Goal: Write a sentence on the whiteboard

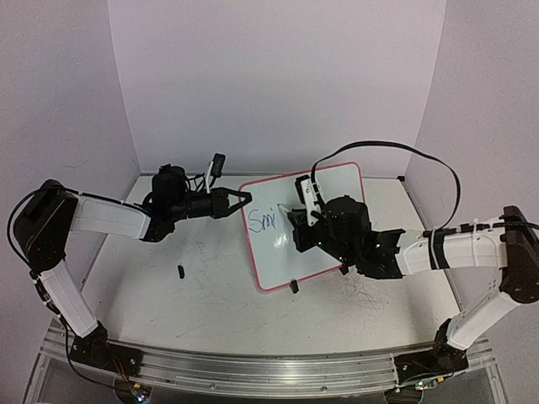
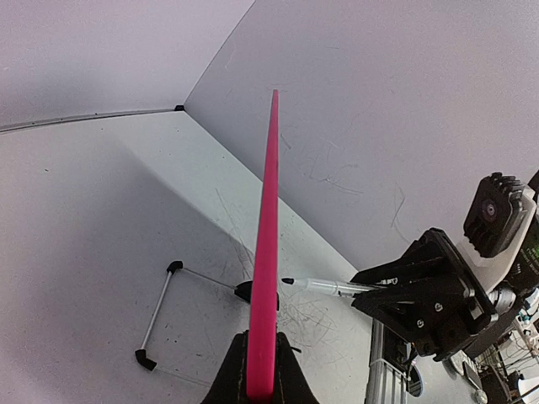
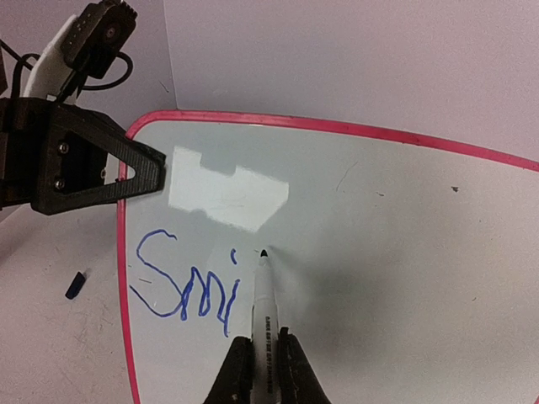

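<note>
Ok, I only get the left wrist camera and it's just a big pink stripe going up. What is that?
Observer: It's the rim of the whiteboard, seen edge-on. From above it's a white board with a pink border, and the left gripper pinches one corner.
Operator: Is anything written on it?
Observer: Yes. The sentence is only three blue letters, "Smi".
Operator: Where's the pen pointing?
Observer: The pen, in the right gripper, has its tip just right of the "i". I can't tell if it touches.
</note>
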Action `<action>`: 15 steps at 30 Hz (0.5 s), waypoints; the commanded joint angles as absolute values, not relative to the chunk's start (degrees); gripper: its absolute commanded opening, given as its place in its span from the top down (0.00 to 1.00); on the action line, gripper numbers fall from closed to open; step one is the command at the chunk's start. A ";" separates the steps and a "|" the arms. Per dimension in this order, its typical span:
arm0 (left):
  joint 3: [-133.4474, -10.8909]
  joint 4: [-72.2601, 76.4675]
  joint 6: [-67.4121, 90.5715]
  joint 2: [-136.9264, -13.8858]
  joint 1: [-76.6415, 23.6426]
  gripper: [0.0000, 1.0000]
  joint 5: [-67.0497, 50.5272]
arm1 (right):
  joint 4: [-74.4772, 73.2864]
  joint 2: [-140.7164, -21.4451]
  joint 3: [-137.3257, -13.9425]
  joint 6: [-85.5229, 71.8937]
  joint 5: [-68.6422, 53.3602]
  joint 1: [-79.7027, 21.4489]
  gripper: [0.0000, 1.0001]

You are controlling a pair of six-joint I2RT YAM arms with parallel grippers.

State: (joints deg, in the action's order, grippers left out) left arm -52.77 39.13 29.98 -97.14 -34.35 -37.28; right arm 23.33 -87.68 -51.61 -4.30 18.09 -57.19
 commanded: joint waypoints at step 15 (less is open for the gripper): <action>-53.20 36.13 27.80 -96.86 -36.04 1.00 -38.90 | 26.10 -90.74 -55.26 -2.73 19.18 -56.41 1.00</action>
